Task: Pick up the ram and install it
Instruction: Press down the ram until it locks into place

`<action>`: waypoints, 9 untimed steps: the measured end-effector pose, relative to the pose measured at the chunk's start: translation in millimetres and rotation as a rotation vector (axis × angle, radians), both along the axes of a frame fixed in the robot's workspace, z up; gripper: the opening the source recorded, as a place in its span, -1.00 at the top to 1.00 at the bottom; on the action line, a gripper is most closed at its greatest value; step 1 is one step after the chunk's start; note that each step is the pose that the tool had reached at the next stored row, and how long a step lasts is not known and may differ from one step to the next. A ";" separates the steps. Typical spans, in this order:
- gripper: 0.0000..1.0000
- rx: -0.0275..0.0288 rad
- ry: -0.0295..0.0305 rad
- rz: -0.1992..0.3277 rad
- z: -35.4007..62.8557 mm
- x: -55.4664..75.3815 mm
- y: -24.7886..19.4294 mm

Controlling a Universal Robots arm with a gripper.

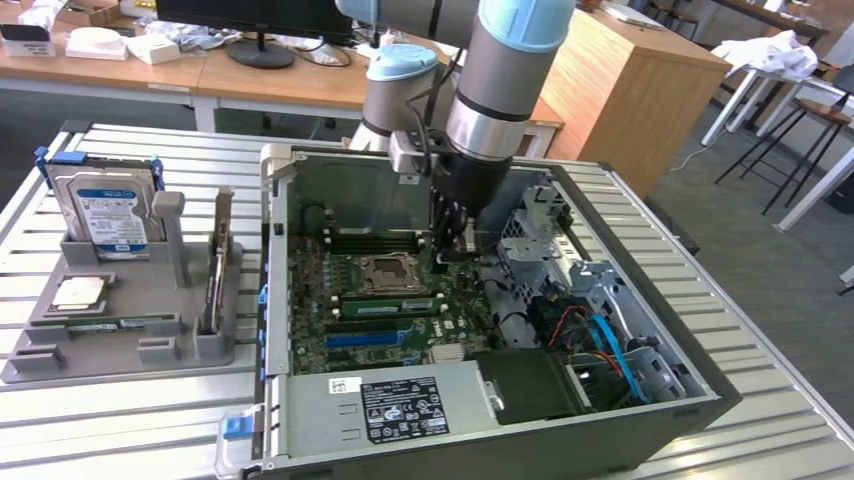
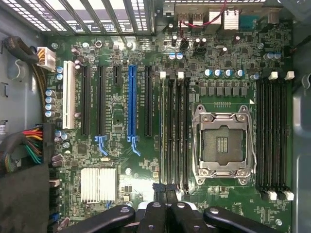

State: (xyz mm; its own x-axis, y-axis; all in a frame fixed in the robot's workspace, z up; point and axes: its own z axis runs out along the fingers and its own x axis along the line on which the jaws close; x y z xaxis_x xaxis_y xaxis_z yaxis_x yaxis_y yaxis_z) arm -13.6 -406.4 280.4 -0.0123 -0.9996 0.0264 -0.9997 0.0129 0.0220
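Inside the open computer case, a green ram stands in a slot beside the CPU socket. My gripper hangs inside the case near the far end of that slot, its fingers shut together with nothing visibly between them. In the wrist view the shut gripper sits right over the end of the memory slots next to the CPU socket. Whether the tips touch the ram I cannot tell. A second ram lies flat in the grey fixture on the exterior view's left.
The fixture also holds a hard drive, an upright expansion card and a CPU chip. A power supply and cables crowd the case's near and right sides. Desks and stools stand behind the slatted table.
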 end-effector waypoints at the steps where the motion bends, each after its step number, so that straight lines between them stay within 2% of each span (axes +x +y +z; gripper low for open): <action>1: 0.80 0.0000 0.0000 0.000 -1.0 0.0 0.0; 9: 0.80 0.0000 0.0000 0.000 -8.6 0.0 0.0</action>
State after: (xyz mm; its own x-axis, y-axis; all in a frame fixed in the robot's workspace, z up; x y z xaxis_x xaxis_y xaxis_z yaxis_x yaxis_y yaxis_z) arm -13.7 -406.4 271.7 -0.0124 -0.9996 0.0264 -0.9997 0.0129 0.0220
